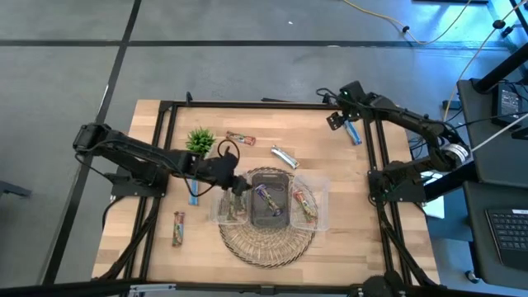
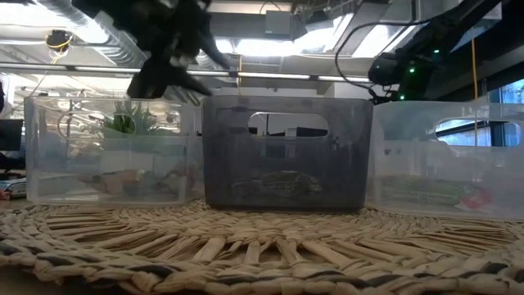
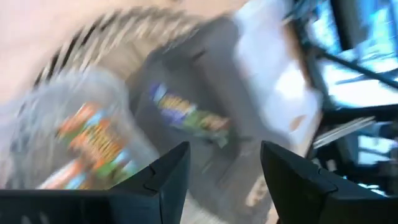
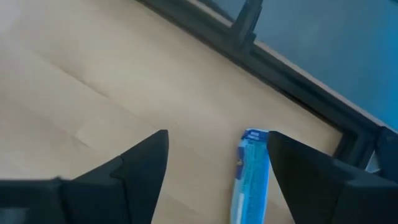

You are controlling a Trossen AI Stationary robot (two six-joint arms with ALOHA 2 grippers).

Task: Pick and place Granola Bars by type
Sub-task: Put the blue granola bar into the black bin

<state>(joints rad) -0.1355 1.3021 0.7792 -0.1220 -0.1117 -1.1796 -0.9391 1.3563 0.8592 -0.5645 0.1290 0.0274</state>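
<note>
My left gripper (image 1: 241,186) (image 3: 224,152) is open and empty, hovering over the bins on the woven mat. Below it, an orange-red bar (image 3: 93,140) lies in the clear left bin and a purple bar (image 3: 186,112) in the dark middle bin (image 1: 268,200). Another bar (image 1: 304,205) lies in the clear right bin. My right gripper (image 1: 337,120) (image 4: 217,140) is open near the table's far right corner, above a blue bar (image 4: 252,168) lying flat on the wood. Loose on the table are a red-brown bar (image 1: 241,139), a silver bar (image 1: 285,155), a blue bar (image 1: 194,194) and a tan bar (image 1: 177,228).
The three bins stand side by side on a round woven mat (image 1: 268,243) near the table's near edge. A small green potted plant (image 1: 200,140) stands beside my left arm. A black frame (image 1: 247,105) runs along the table's edges. Bare wood lies at the far middle.
</note>
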